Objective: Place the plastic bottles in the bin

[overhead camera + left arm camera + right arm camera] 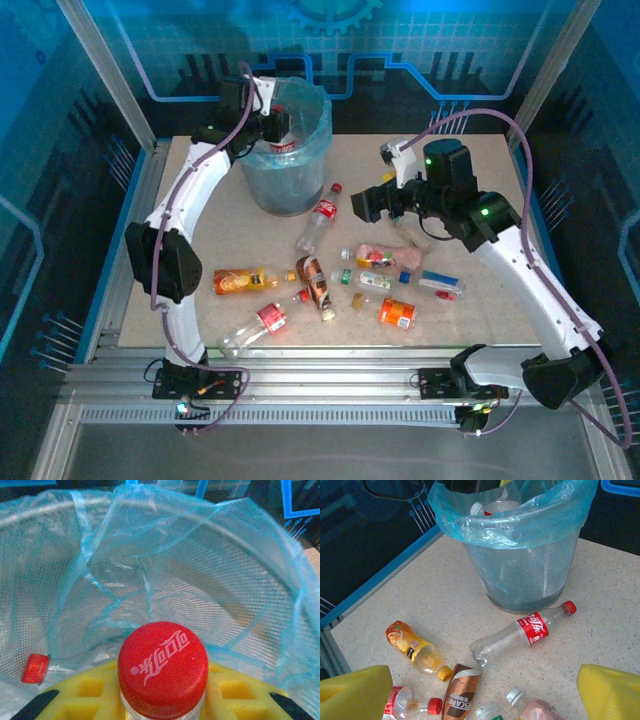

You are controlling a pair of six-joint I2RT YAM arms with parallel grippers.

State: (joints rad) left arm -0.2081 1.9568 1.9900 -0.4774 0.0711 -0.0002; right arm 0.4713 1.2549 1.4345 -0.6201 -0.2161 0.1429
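Red-capped bottle (163,667) clamped in left hand (272,122) over bin (290,175), second bottle (36,668) inside, right hand (482,695) spread, empty

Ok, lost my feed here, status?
Left gripper shut on red-capped bottle, over bin. Right gripper open, above loose bottles. Nothing blocking.

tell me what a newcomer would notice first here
The left gripper holds a red-capped bottle over the bag-lined mesh bin at the far side of the table. Nearer, loose plastic bottles lie scattered across the middle, with the open right gripper hovering above them.
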